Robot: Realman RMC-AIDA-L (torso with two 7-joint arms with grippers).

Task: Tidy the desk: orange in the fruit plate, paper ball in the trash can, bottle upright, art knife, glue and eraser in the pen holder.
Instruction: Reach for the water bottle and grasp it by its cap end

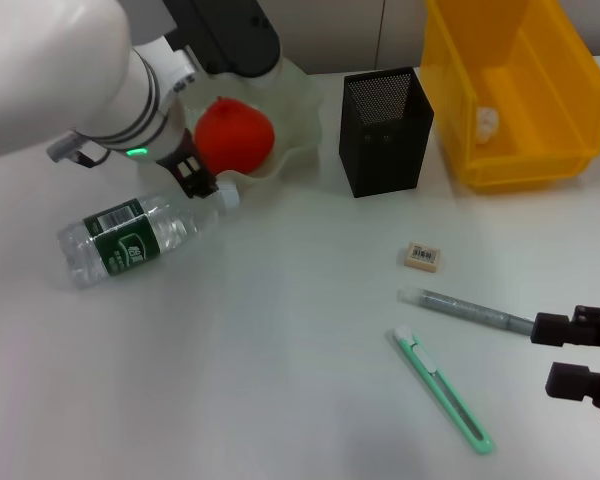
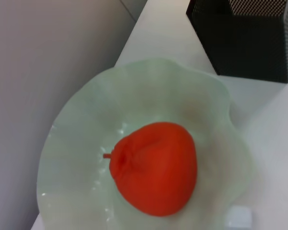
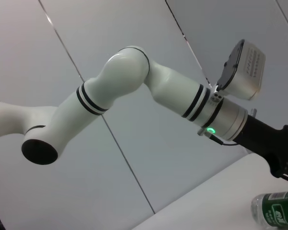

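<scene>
The orange (image 1: 235, 138) lies in the pale green fruit plate (image 1: 298, 100); both also show in the left wrist view, orange (image 2: 156, 167) and plate (image 2: 86, 124). The clear bottle (image 1: 135, 238) lies on its side, its white cap (image 1: 228, 198) by the plate's rim. My left gripper (image 1: 194, 178) hangs just above the cap end. The eraser (image 1: 423, 256), the grey glue stick (image 1: 465, 310) and the green art knife (image 1: 443, 390) lie on the table. My right gripper (image 1: 583, 355) is open and empty, just right of the glue stick's end. The paper ball (image 1: 487, 122) lies in the yellow bin (image 1: 520, 165).
The black mesh pen holder (image 1: 385, 130) stands between the plate and the yellow bin. The right wrist view shows my left arm (image 3: 134, 81) and the bottle's end (image 3: 278, 208). The table's back edge meets a grey wall.
</scene>
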